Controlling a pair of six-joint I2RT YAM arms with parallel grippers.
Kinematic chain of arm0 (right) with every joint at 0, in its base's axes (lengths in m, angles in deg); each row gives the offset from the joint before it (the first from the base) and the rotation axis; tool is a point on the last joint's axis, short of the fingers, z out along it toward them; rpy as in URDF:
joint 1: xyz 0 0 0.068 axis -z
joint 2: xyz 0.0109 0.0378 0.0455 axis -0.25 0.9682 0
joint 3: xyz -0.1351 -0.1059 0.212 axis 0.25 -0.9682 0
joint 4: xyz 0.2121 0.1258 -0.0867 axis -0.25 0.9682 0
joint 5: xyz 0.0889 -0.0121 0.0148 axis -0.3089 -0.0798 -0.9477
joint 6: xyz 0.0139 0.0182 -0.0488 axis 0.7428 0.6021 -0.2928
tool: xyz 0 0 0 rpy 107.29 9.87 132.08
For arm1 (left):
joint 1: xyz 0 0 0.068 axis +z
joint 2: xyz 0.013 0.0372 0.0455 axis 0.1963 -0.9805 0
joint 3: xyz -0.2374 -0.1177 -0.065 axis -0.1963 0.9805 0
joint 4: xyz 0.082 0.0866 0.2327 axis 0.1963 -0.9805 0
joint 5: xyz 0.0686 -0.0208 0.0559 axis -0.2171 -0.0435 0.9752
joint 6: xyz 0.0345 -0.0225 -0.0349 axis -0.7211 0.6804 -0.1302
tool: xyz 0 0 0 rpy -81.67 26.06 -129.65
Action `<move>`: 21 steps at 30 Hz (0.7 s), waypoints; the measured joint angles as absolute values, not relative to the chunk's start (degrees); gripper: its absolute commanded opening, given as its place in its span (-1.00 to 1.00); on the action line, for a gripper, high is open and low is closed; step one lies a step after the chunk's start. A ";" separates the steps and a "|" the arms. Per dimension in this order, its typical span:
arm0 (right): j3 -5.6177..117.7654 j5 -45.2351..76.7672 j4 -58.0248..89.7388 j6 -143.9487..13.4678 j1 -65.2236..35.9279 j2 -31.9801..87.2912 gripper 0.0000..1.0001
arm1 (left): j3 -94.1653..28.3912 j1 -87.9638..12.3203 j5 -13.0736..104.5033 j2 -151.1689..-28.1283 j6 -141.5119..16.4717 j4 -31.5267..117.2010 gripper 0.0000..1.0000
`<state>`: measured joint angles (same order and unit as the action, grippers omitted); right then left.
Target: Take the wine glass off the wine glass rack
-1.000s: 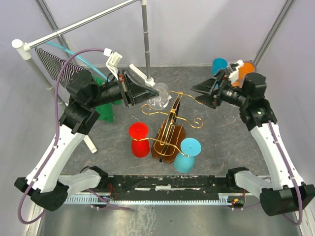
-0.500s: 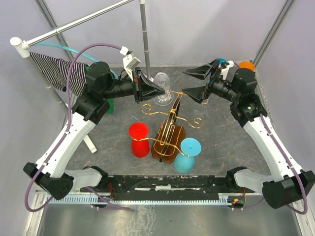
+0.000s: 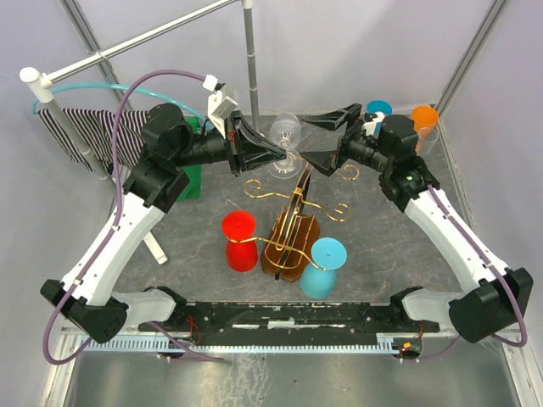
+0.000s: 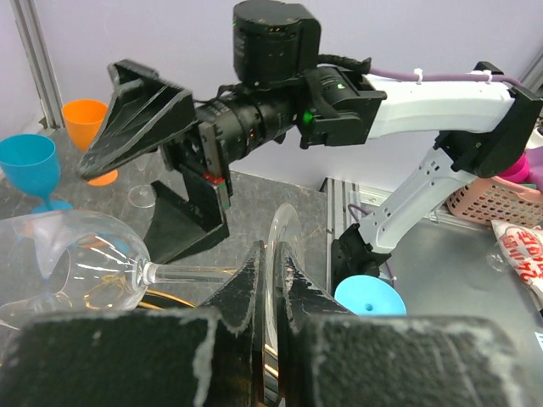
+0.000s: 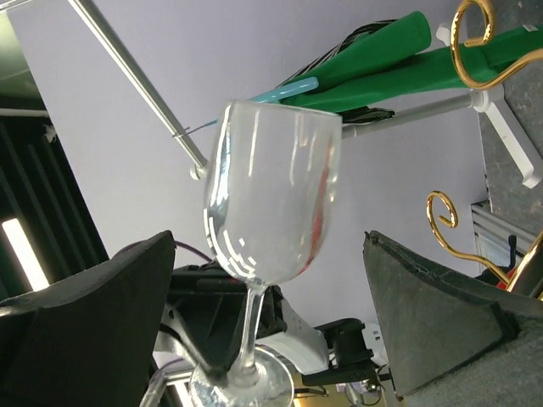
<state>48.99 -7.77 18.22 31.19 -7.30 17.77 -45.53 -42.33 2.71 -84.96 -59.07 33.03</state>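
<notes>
A clear wine glass (image 3: 286,134) lies on its side in the air above the back of the gold wire rack (image 3: 293,206), which stands on a brown wooden base. My left gripper (image 3: 282,156) is shut on the glass's foot (image 4: 281,246), with the bowl (image 4: 59,264) pointing away from it. My right gripper (image 3: 321,140) is open, its fingers pointing at the bowl (image 5: 276,203) without touching it; the left wrist view shows it too (image 4: 123,208). A red glass (image 3: 240,241) and a light blue glass (image 3: 322,267) hang upside down on the rack.
A blue glass (image 3: 377,108) and an orange glass (image 3: 424,117) stand at the back right. A grey pole frame (image 3: 250,59) rises behind, with a striped cloth (image 3: 85,136) and a green item (image 3: 185,182) at the left. Gold scroll arms (image 5: 475,34) are close to the right fingers.
My left gripper has carried the clear glass slightly to the right. My right gripper has moved left until its open fingers are just short of the bowl.
</notes>
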 measured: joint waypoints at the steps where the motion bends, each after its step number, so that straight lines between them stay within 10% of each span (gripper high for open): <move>1: 48.99 -7.53 18.03 31.47 -7.67 18.30 1.00 | -45.51 -42.33 2.58 -84.96 -59.07 33.23 -0.95; 21: 49.96 -4.06 12.17 36.61 -12.81 23.06 0.72 | -45.51 -42.59 0.31 -85.94 -59.07 35.32 -0.95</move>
